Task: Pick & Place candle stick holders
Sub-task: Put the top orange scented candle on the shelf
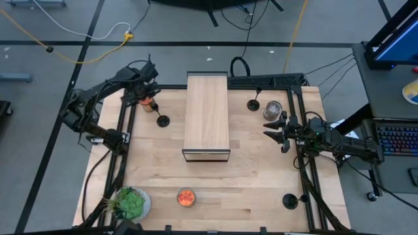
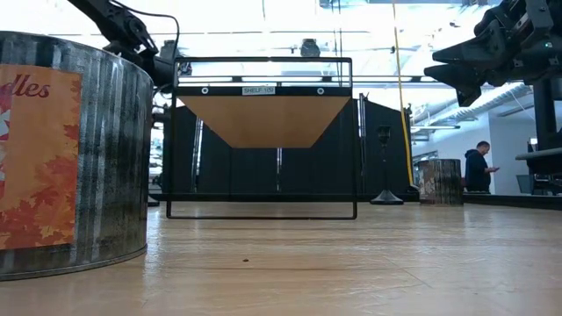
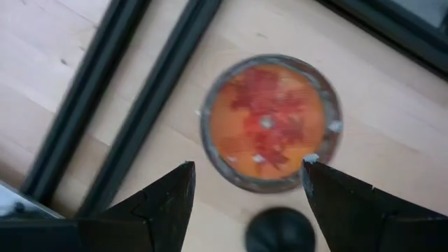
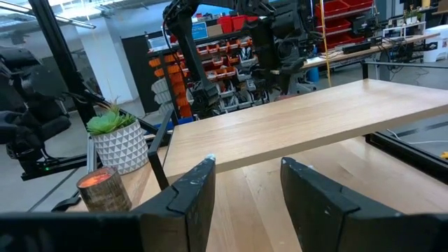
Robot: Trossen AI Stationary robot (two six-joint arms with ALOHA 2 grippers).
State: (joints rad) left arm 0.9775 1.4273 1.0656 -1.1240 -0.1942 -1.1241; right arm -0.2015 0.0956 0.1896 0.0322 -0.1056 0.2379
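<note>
While spread wide over the far-left corner of the wooden table (image 1: pixel 261 176), hovers above an orange-topped jar (image 1: pixel 148 102): left gripper (image 1: pixel 147 87), fingers parted, nothing pinched. In the left wrist view, fingers (image 3: pixel 164 199) frame that jar (image 3: pixel 269 122), with the dark round top of a candle stick holder (image 3: pixel 280 231) just beside it.

Spans the table's middle, running front to back: a long wooden shelf (image 1: pixel 207 116) on a black frame, seen raised in the low view (image 2: pixel 262 118).

Hangs raised above the table's right edge, pointing toward the shelf: right gripper (image 1: pixel 273 130), fingers (image 4: pixel 189 196) apart and empty.

Sits at the near-left corner: a green plant in a white patterned pot (image 1: pixel 132 203). Stands near the front edge, just right of the plant: a second jar with an orange top (image 1: pixel 186 198). Rests at the far right, close to the right gripper: a silvery-grey jar (image 1: pixel 272 110).

Stand well apart, all upright on the tabletop: three black candle stick holders, one (image 1: pixel 162 120) just beside the far-left jar, between it and the shelf; another (image 1: pixel 254 104) at the far right, left of the grey jar; the third (image 1: pixel 290 200) near the front-right corner.
</note>
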